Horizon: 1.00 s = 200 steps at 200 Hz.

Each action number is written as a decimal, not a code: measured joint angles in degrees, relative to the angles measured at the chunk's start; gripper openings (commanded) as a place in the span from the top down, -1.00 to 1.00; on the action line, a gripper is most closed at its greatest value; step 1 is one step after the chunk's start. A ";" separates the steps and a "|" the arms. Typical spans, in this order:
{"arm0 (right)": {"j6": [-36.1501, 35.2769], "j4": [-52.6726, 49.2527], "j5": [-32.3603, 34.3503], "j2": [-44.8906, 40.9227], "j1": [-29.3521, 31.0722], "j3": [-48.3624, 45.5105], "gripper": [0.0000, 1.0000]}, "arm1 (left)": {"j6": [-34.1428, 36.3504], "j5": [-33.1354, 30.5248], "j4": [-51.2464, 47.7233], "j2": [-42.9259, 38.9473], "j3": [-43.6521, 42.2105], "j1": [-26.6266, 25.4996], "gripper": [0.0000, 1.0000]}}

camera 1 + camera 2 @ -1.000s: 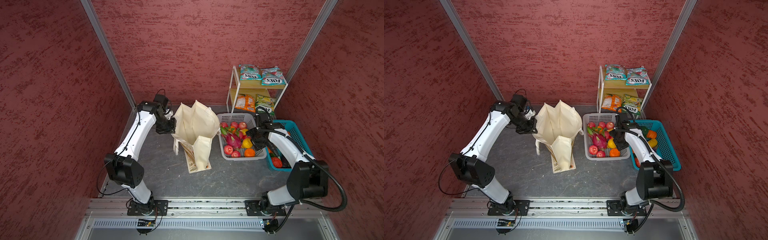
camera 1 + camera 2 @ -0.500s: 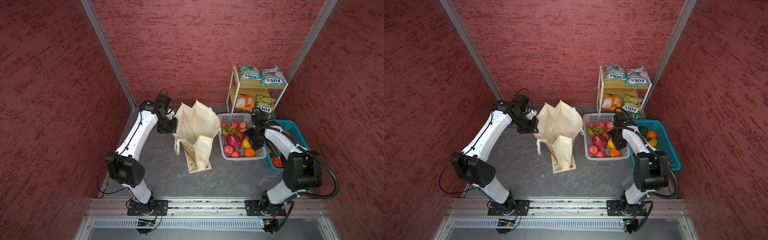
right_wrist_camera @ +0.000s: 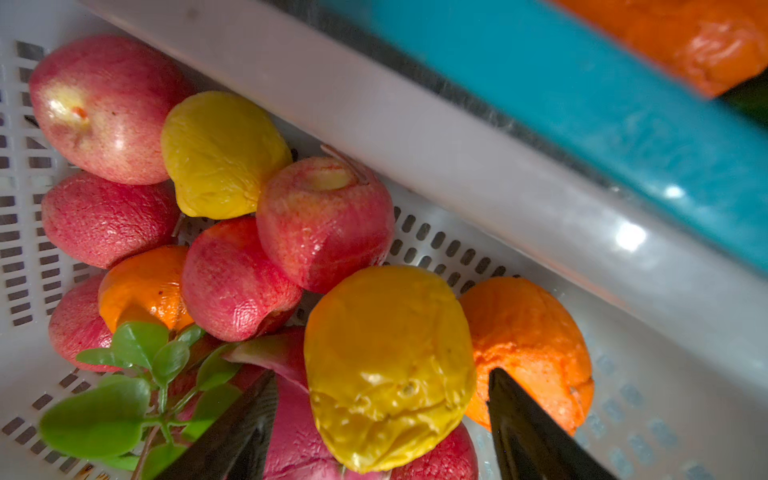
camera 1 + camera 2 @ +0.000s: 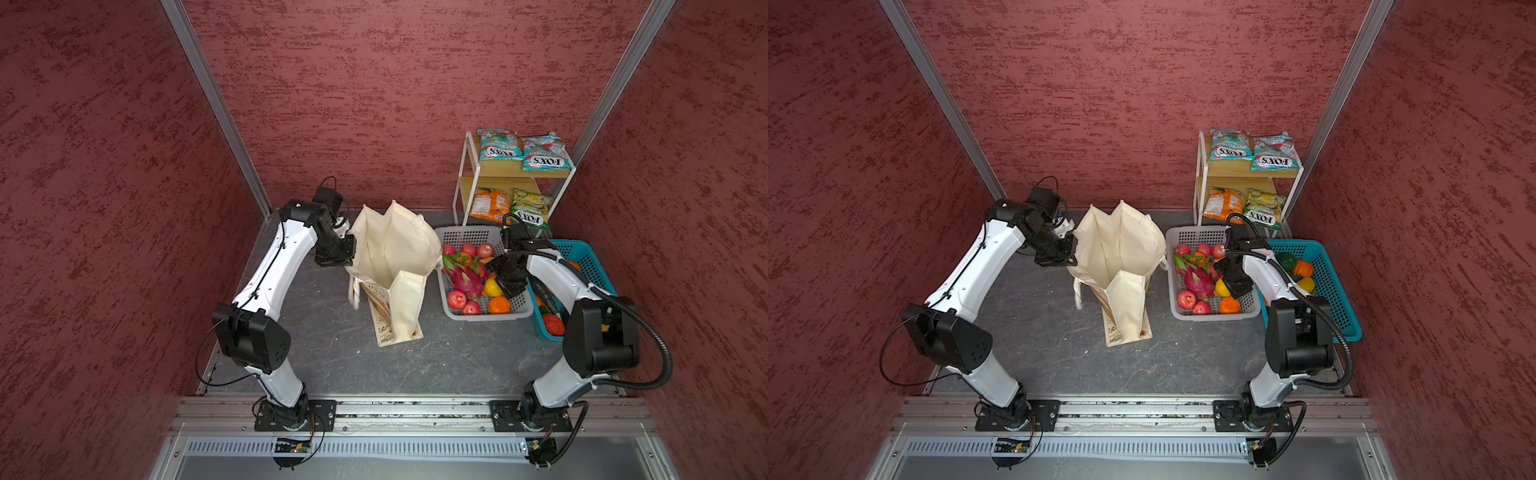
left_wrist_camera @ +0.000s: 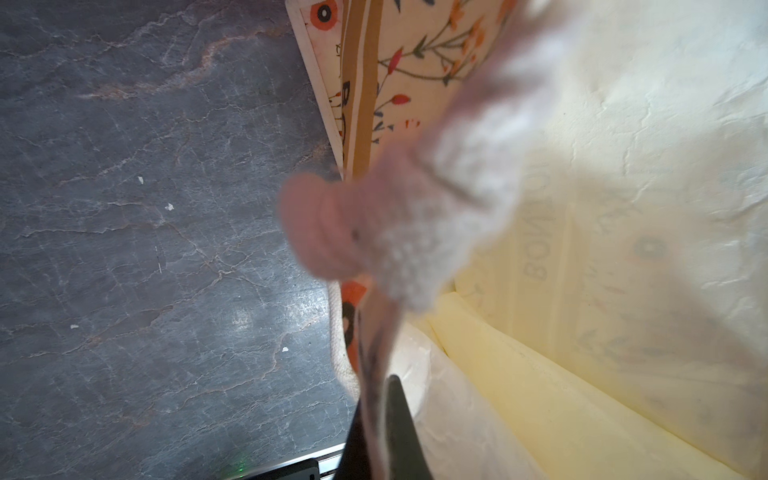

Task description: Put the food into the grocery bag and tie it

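Right gripper has shifted over the grey basket, fingers wide astride the yellow fruit: pick appears imminent. Left gripper stays clamped on the bag rim.

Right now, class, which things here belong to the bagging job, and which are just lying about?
Job: grocery bag, dragon fruit, yellow fruit, dark green vegetable, two teal FOX'S packets.
Lying about: red apples, oranges, orange FOX'S packet, yellow-green FOX'S packet, grey basket, blue basket.
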 measured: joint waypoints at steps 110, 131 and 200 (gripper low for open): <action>1.20 3.13 0.33 -0.02 0.00 -3.04 -0.37 | 0.07 -0.63 0.00 0.24 0.00 -0.26 1.00; 1.49 3.61 0.31 -0.02 0.00 -3.23 -0.31 | 0.11 -0.66 0.00 0.24 0.00 -0.31 1.00; 0.24 2.34 0.76 -1.90 0.00 -2.64 -0.11 | 0.20 -0.83 0.00 0.24 0.00 -0.31 1.00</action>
